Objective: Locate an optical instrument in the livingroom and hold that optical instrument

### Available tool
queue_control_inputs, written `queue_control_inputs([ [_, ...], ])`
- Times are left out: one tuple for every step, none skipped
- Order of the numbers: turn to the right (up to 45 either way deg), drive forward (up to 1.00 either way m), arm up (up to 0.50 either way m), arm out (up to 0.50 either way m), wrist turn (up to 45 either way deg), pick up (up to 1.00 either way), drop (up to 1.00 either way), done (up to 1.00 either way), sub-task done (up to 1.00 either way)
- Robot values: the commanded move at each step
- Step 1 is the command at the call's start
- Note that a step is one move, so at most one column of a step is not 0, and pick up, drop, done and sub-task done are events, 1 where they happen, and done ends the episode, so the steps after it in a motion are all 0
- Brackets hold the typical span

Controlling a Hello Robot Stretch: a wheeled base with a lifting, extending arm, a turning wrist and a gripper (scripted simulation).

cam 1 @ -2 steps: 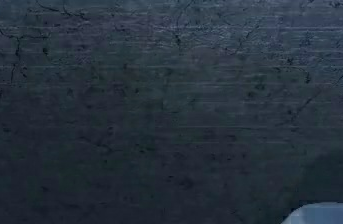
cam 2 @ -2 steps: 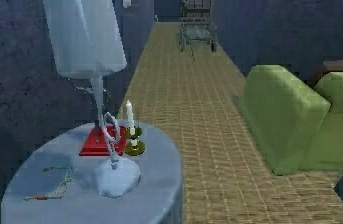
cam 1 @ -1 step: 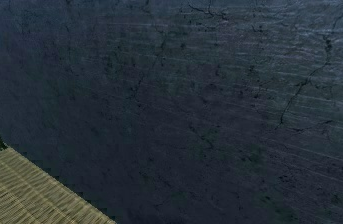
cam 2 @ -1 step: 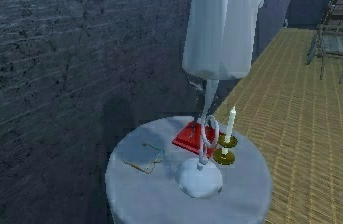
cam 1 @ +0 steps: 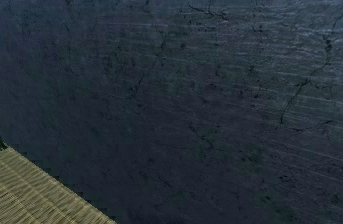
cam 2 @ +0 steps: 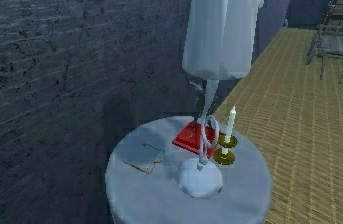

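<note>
Nearest stands a round pale table (cam 2: 144, 195), bearing a lamp (cam 2: 219, 40), a candle (cam 2: 229, 122), a red object (cam 2: 191, 136) and, toward its left, a thin wire outline (cam 2: 146, 157) — probably the optical instrument. The robot would do well to square up to the table so that any reach meets that outline, clear of the lamp. The gripper's state — and any load — cannot be told.

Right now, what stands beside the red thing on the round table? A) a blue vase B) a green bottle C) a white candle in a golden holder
C: a white candle rises from a golden holder beside the red thing on the round table.
</note>
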Motion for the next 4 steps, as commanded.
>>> queue_control_inputs([
  [0.0, 0.00, 0.38, 0.00, 0.0, 0.00, 0.00, 0.00, 0.00],
  [0.0, 0.00, 0.00, 0.24, 0.0, 0.00, 0.00, 0.00, 0.00],
  [0.0, 0.00, 0.00, 0.00, 45.0, 0.00, 0.00, 0.00, 0.00],
  [0.0, 0.00, 0.00, 0.00, 45.0, 0.00, 0.00, 0.00, 0.00],
])
